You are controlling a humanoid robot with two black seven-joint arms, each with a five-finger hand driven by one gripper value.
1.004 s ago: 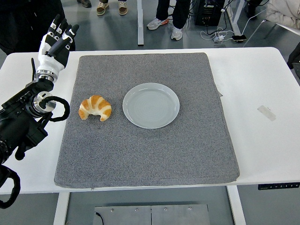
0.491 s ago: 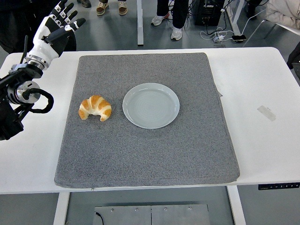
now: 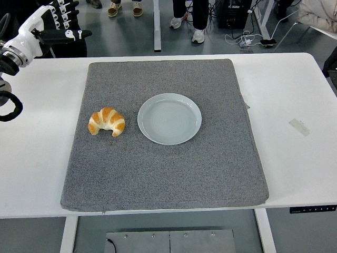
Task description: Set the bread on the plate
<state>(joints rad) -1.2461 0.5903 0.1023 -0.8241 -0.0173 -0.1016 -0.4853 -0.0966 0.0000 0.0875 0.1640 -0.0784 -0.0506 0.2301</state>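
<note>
- Tabletop (image 3: 295,95): white, fills most of the view; near edge along the bottom.
- Mat (image 3: 166,168): grey, textured, roughly square, laid over the tabletop's middle; bears the plate and the bread.
- Plate (image 3: 169,118): round, pale grey-blue, nothing on it; sits a little toward 12 o'clock from the mat's centre.
- Left arm (image 3: 8,68): black with a white forearm shell, enters at the left edge toward 10 o'clock; a black cable loop hangs beside it.
- Left hand (image 3: 52,23): white and black, raised off the far-left corner of the tabletop at 10 o'clock from the plate; fingers spread apart and extended, holding nothing. Well apart from the bread.
- Bread (image 3: 107,121): golden croissant, lying on the mat just beside the plate at its 9 o'clock, not touching the rim; horns point toward the near edge.
- Tape (image 3: 299,126): small pale strip on the bare tabletop, at 3 o'clock from the plate, off the mat.
- Feet (image 3: 181,25): people's shoes on the floor beyond the far edge, at 12 o'clock.
</note>
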